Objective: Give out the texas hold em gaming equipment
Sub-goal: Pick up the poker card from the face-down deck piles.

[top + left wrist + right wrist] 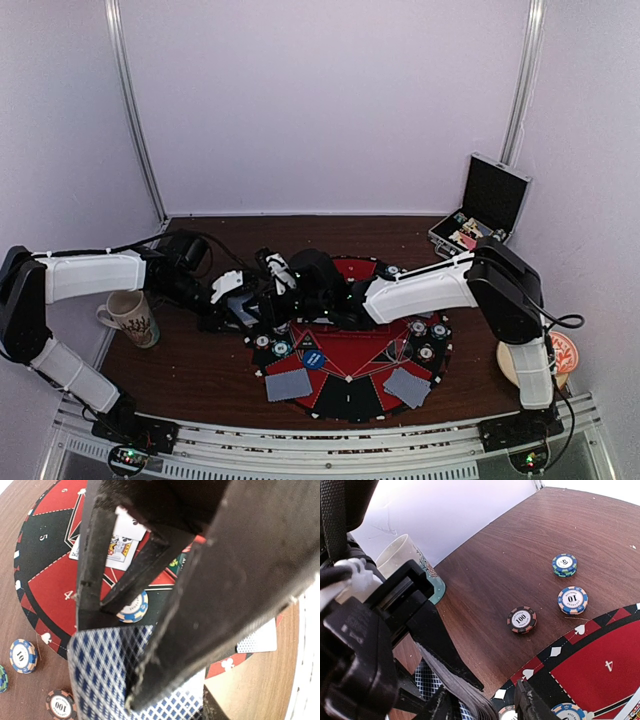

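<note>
My left gripper [258, 302] [107, 665] is shut on a deck of blue-checked playing cards [95, 680] over the left edge of the round red-and-black mat [350, 400]. My right gripper [292, 298] [484, 707] is open, its fingers on either side of the deck's end [470, 695]. Loose chips lie on the wood left of the mat: a black 100 chip [522, 619], a blue 10 chip [572, 600] and a green chip [564, 565]. Two face-down card piles [288, 384] [407, 387] and a blue button disc [314, 357] lie on the mat's near part.
A patterned mug [130, 318] stands at the left, close to the left arm. The open black case [480, 215] sits at the back right. More chips [428, 338] lie on the mat's right. A round orange-and-white disc [563, 352] lies at the right edge. A face-up king [120, 545] lies on the mat.
</note>
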### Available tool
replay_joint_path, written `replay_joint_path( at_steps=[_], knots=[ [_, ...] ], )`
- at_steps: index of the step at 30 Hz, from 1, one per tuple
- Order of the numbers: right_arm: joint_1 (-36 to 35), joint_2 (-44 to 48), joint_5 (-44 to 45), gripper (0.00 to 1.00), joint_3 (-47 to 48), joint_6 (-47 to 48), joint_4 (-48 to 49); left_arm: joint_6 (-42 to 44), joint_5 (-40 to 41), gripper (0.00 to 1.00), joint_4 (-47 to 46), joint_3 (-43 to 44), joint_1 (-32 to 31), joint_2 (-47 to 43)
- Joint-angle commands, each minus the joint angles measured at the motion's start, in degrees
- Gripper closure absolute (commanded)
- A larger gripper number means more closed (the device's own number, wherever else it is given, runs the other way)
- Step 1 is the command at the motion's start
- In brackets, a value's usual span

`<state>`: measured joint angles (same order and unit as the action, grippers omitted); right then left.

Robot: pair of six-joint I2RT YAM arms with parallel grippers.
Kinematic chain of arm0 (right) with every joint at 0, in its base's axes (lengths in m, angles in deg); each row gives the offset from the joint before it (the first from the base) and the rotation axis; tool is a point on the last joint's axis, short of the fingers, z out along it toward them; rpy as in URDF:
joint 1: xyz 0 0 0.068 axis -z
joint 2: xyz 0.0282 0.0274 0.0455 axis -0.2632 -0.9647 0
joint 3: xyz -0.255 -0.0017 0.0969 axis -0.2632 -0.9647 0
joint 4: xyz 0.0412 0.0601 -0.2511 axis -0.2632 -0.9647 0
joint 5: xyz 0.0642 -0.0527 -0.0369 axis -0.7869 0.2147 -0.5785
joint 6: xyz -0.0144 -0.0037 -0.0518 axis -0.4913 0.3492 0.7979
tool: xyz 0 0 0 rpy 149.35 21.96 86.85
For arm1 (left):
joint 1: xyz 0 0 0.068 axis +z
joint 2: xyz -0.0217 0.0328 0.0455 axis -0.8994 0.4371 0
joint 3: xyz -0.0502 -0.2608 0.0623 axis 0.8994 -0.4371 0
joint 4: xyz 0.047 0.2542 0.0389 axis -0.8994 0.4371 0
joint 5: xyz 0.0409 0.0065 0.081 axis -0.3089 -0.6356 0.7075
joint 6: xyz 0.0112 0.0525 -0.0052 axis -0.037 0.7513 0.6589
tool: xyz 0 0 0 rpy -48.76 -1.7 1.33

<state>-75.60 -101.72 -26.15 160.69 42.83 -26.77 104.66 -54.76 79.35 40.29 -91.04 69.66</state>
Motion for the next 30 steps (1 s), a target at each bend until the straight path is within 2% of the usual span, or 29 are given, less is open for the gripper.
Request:
replay_joint_path(
  at_steps=[1, 6, 18, 24, 30],
  knots=[
    [3.0, 1.1, 7.7, 0.62, -1.4, 1.1, -3.4, 1.1, -3.5, 0.65, 1.5, -0.3, -0.7, -1.2],
    [3.4, 1.5, 6.5, 0.78, -1.7, 1.2, -3.2, 1.1, -3.5, 0.65, 1.5, -0.3, -0.6, -1.2],
    [3.8, 4.7, 3.8, 0.83, -4.6, 1.4, -1.5, 1.0, -3.3, 0.65, 1.5, -0.3, -0.7, -1.1],
    [3.8, 6.8, -1.1, 0.99, -7.3, 0.5, 2.3, 1.0, -3.3, 0.65, 1.5, -0.2, -0.6, -0.9],
    [3.8, 8.9, -4.9, 1.00, -10.2, -1.2, 5.9, 1.0, -3.2, 0.65, 1.5, -0.1, -0.7, -0.9]
  ],
)
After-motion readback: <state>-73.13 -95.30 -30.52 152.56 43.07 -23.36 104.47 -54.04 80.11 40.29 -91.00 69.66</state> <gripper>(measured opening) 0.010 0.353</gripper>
